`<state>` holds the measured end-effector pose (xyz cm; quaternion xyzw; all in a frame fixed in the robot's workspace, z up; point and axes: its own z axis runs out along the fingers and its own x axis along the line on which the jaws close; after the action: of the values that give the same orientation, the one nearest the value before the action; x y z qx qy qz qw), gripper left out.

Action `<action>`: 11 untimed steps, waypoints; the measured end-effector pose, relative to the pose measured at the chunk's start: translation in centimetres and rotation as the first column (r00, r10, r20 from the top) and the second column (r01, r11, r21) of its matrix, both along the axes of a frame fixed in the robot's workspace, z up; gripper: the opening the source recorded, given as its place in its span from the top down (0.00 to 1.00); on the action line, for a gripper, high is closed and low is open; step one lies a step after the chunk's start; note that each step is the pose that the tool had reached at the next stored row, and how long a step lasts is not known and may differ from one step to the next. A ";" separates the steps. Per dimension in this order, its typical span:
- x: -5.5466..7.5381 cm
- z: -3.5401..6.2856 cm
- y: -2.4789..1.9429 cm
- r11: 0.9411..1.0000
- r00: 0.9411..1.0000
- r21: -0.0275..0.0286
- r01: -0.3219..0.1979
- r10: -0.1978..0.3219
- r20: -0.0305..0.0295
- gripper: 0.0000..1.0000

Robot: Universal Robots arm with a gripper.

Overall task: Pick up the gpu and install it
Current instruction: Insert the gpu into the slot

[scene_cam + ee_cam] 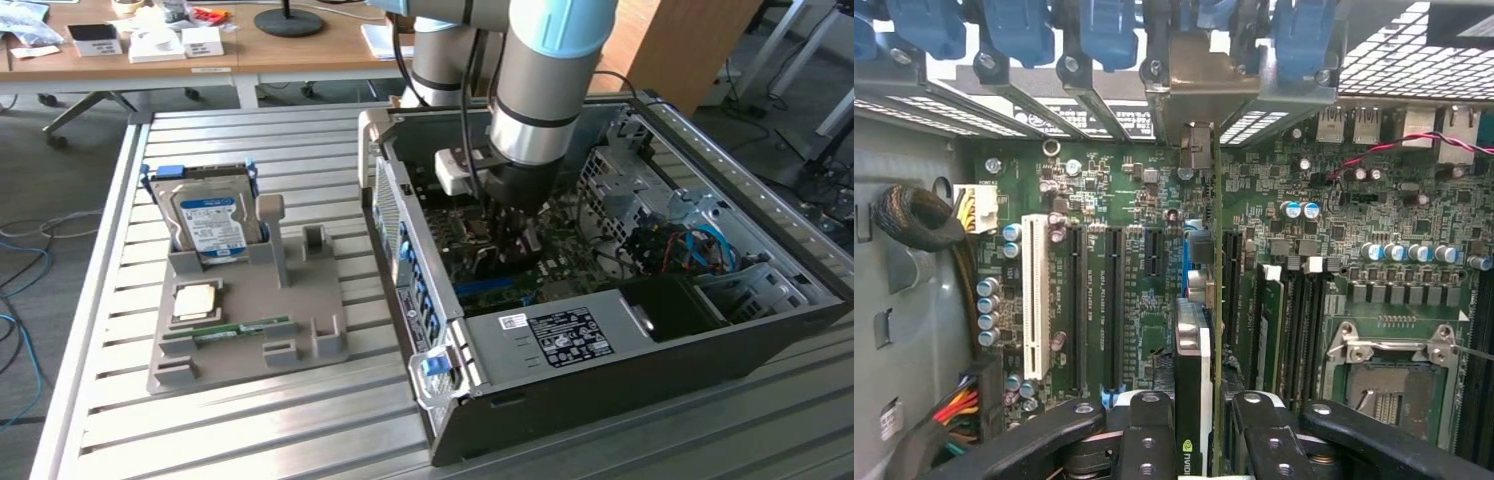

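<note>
My gripper [514, 228] is down inside the open computer case [400, 215], over the motherboard [554, 270]. In the wrist view the gpu [1194, 350] stands on edge between my two black fingers [1144, 435], and the gripper [1199, 440] is shut on it. The card runs along a blue expansion slot [1189, 245]. Its silvery end bracket [1189, 95] sits at the case's rear slot openings. I cannot tell whether the card's edge is seated in the slot.
To the exterior view's left, a grey holder [247, 330] carries a silver hard drive [211, 222], a processor chip [196, 298] and a memory stick [247, 328]. Inside the case are a white slot [1034, 295], memory slots [1294, 320], the processor socket [1389, 375] and cables [924, 225].
</note>
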<state>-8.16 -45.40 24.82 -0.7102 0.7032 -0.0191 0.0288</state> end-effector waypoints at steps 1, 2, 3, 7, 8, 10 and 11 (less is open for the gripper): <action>0.0 -0.02 0.00 1.000 1.000 0.000 0.001 -0.001 0.000 0.73; 0.0 -0.04 0.00 1.000 1.000 0.000 0.001 -0.001 0.000 0.73; 0.0 -0.06 0.00 1.000 1.000 0.000 0.002 -0.002 0.000 0.73; -0.1 -0.17 0.00 1.000 1.000 0.000 0.005 -0.005 0.000 0.73; -0.1 -0.17 0.00 1.000 1.000 0.000 0.005 -0.005 0.000 0.73; -0.1 -0.19 0.01 1.000 1.000 0.000 0.005 -0.005 0.000 0.73; -0.1 -0.20 0.01 1.000 1.000 0.000 0.006 -0.006 0.000 0.73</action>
<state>-8.31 -45.39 24.63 -0.7082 0.7051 -0.0192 0.0290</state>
